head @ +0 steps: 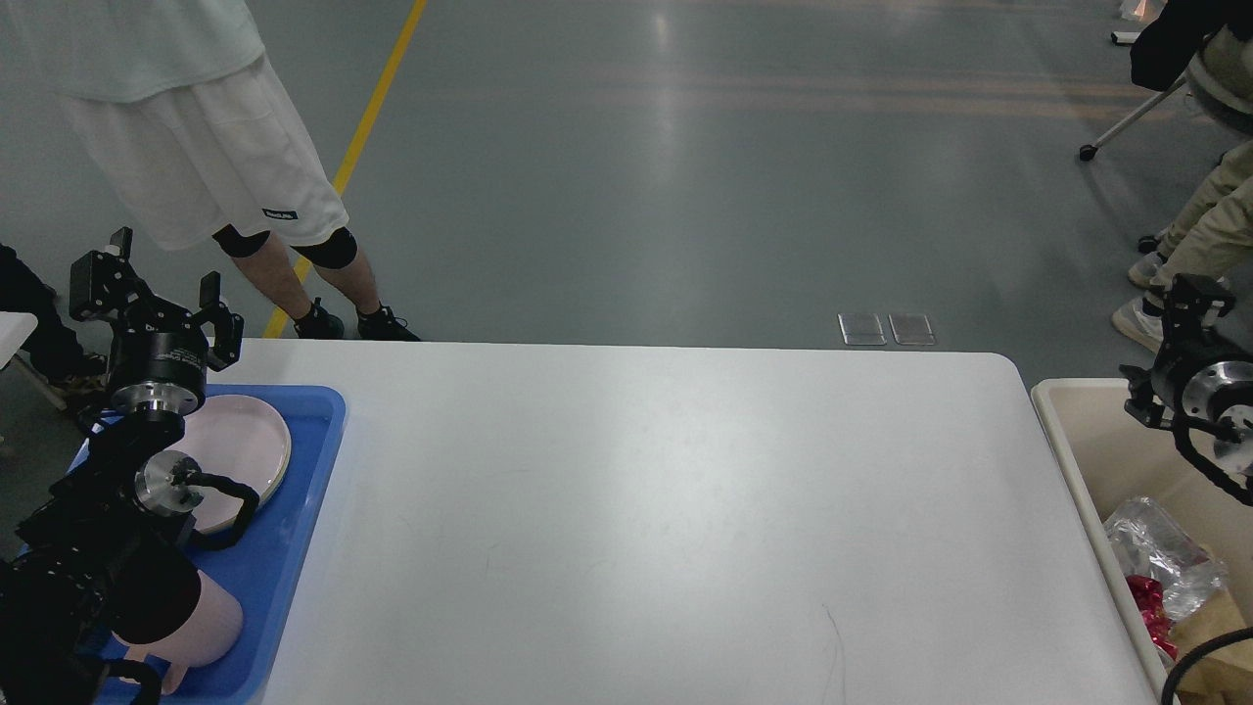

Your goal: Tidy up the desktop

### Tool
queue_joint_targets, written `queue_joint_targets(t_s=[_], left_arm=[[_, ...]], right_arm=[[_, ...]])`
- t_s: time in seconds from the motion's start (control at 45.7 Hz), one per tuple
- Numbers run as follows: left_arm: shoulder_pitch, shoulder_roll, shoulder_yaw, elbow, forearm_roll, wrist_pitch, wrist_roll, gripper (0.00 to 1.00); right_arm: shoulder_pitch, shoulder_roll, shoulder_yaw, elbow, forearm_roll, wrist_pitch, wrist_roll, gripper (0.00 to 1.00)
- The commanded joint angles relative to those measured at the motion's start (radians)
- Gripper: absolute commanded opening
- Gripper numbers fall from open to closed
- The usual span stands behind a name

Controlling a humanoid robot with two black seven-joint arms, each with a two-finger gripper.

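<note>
The white desktop (636, 509) fills the middle of the head view and nothing lies on its bare surface. My left gripper (160, 292) is raised over the far left corner, above the blue tray (318, 460); it is open and empty. My right gripper (1190, 294) is raised above the far end of the beige bin (1072, 460) at the right. It is dark, and its two fingers are spread apart. It holds nothing that I can see.
The blue tray holds a pink plate (250, 441) and a pink cup (206, 632). The beige bin holds a crushed clear bottle (1160, 553), a red can (1145, 599) and brown paper (1209, 636). A person (196, 147) stands beyond the far left corner. Another sits at far right.
</note>
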Motion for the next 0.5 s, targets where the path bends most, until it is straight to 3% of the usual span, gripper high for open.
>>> queue_joint_targets(t_s=[0.0,0.109,0.482], left_arm=[[0.000,0.000,0.000,0.000,0.000,0.000,0.000,0.97],[0.000,0.000,0.000,0.000,0.000,0.000,0.000,0.97],[0.000,0.001,0.000,0.000,0.000,0.000,-0.001,0.97]], right_arm=[[-0.035,0.013,0.043,0.098,-0.006,0.014,0.186,1.00],[-0.043,0.035,0.043,0.130,-0.009,0.039,0.238,1.00],[-0.006,0.085,0.041,0.111,-0.007,0.068,0.246,1.00]])
